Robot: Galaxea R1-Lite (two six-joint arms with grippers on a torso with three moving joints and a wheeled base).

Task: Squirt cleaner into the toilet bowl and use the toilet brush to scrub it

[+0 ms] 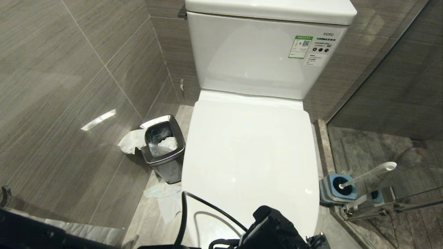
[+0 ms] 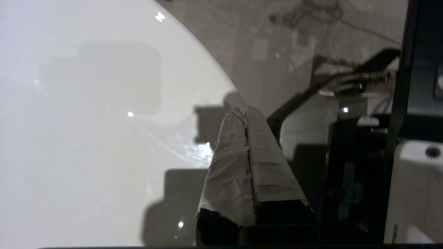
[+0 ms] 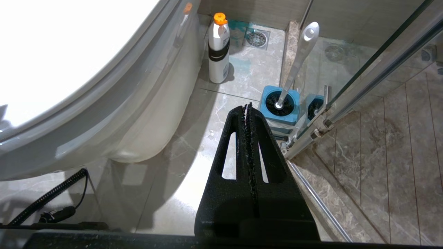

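Note:
The white toilet bowl (image 1: 249, 148) has its lid down, so the basin is hidden. My left gripper (image 2: 242, 110), fingers wrapped in pale tape, is shut and empty over the lid's curved front edge (image 2: 207, 62); its arm (image 1: 273, 228) shows at the bottom of the head view. The toilet brush (image 1: 367, 174) stands in its blue-topped holder (image 1: 337, 188) on the floor to the right. My right gripper (image 3: 247, 105) hangs shut and empty above the floor just short of that holder (image 3: 277, 117). A white bottle with an orange cap (image 3: 218, 48) stands by the toilet base, teal smears (image 3: 238, 64) beside it.
A steel waste bin (image 1: 162, 148) with tissue sits left of the toilet, and more tissue (image 1: 166, 200) lies on the floor. A glass shower door (image 1: 398, 103) and its metal rail (image 3: 346, 100) bound the right side. Tiled walls close the left and back.

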